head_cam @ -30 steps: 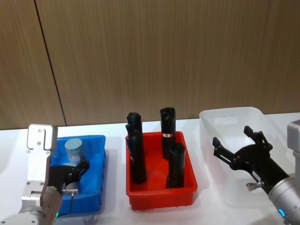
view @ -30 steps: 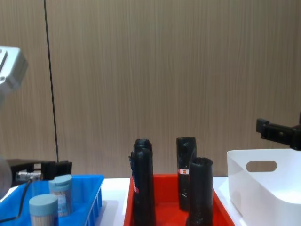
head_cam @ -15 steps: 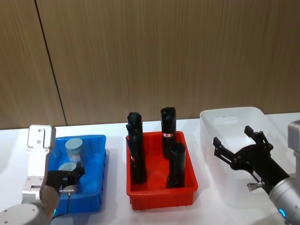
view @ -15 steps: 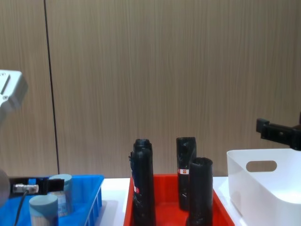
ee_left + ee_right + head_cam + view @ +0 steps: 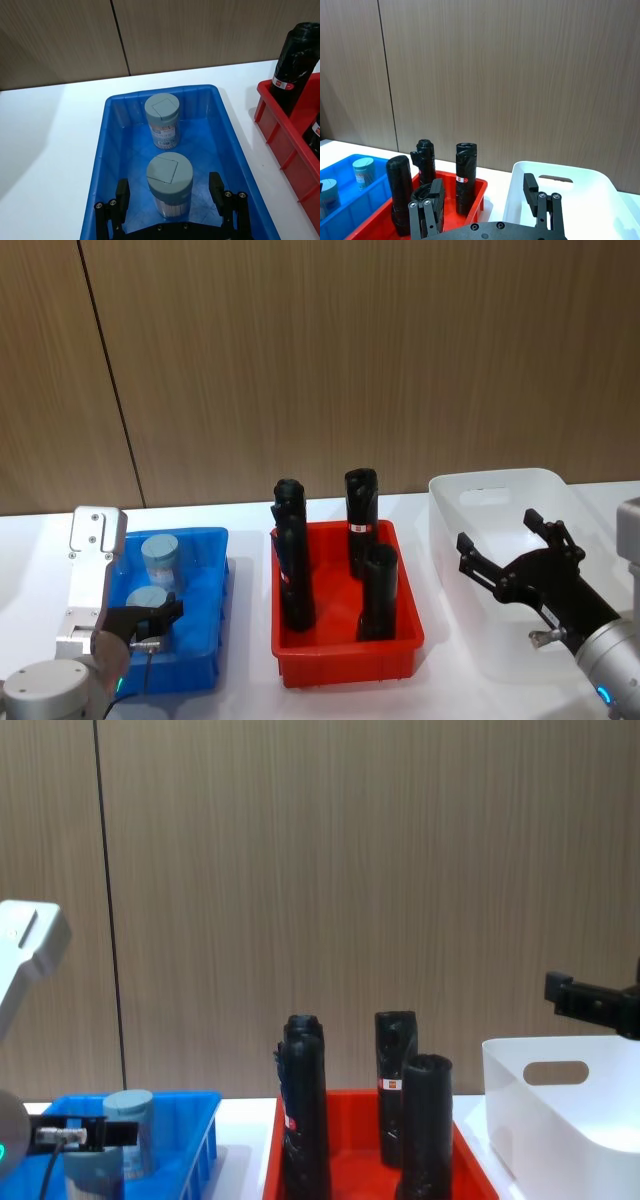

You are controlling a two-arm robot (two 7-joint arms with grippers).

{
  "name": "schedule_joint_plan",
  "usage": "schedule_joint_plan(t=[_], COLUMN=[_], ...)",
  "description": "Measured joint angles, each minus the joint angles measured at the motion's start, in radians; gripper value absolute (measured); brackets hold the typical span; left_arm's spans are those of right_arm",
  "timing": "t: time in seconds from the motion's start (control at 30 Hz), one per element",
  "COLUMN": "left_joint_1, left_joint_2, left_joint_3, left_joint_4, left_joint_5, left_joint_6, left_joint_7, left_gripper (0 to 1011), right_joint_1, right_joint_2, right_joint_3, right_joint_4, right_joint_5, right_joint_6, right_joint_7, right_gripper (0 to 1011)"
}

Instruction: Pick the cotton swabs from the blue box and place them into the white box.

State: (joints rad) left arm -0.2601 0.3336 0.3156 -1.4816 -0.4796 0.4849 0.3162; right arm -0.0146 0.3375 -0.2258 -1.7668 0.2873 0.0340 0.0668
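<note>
– White tabletop, wood-panelled wall behind: what is different from a second ago?

– The left gripper (image 5: 169, 192) has dropped into the blue box (image 5: 235, 150). It was above the jars; now its fingers straddle the nearer cotton swab jar (image 5: 169, 172), one on each side, spread with a gap to the jar on both.

– So nothing is held yet?

– Nothing. Both jars stand upright in the blue box, the farther one (image 5: 162, 120) just beyond the nearer one. I judge this as the end of the approach, with closing on the jar as the next step.

– And the right side?

– The right gripper (image 5: 495, 527) hangs over the white box (image 5: 500, 485), fingers splayed and empty, where it was. The red tray (image 5: 345, 665) of black cylinders (image 5: 290, 570) sits between the boxes, so the carry has to clear them.
</note>
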Motion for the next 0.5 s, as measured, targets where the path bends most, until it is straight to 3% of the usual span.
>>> schedule_joint_plan(t=[0.5], left_joint_1=[-0.06], left_joint_2=[-0.024], left_joint_3=[-0.01], left_joint_4=[0.126], left_joint_5=[0.031], left_joint_6=[-0.001], left_joint_7=[-0.079], left_gripper=[1004], right_joint_1=[0.0], right_joint_2=[0.0], right_joint_3=[0.0], right_joint_4=[0.0], right_joint_5=[0.0], right_joint_6=[0.0], right_joint_7=[0.0], right_gripper=[1002])
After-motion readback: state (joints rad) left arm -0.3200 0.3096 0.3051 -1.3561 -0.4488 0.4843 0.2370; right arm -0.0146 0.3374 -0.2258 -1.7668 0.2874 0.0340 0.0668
